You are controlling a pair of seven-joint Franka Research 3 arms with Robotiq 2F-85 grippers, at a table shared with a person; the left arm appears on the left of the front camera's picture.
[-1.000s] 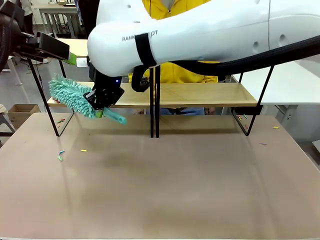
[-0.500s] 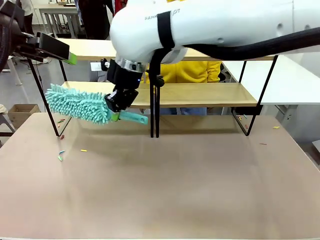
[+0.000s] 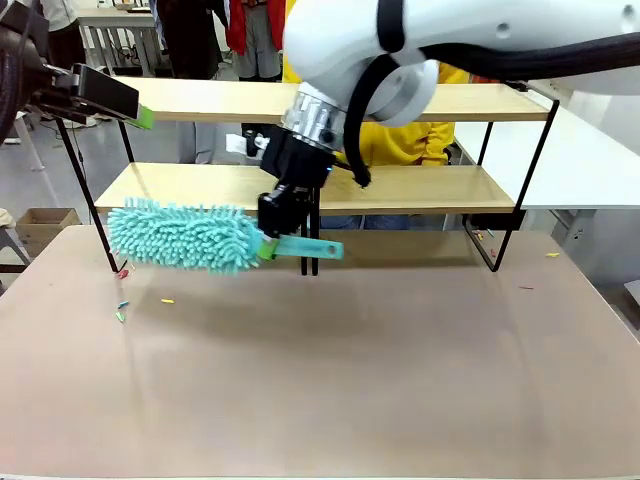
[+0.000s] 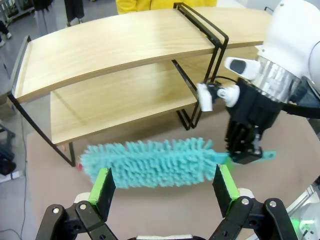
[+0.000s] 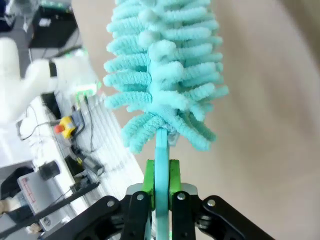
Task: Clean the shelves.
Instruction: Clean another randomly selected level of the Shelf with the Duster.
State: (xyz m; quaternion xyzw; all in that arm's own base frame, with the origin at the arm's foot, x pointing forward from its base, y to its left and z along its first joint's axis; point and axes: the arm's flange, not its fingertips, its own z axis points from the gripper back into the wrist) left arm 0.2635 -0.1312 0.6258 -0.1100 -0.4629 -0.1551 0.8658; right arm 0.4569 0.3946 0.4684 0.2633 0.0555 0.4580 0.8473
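Watching from the left, your open left end effector (image 4: 163,184) idles; the right end effector (image 3: 283,222) clamps the duster (image 3: 185,235) below the shelves (image 3: 200,185) along the worktop's (image 3: 330,380) far edge; swinging risks snagging the frame.

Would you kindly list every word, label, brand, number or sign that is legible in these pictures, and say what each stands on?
No text can be read in the current pictures.
The white arm carrying the duster shows no lettering in the front view.
The equipment in the background of the right wrist view is too small and blurred to tell whether it bears any print.
The shelves carry no labels.
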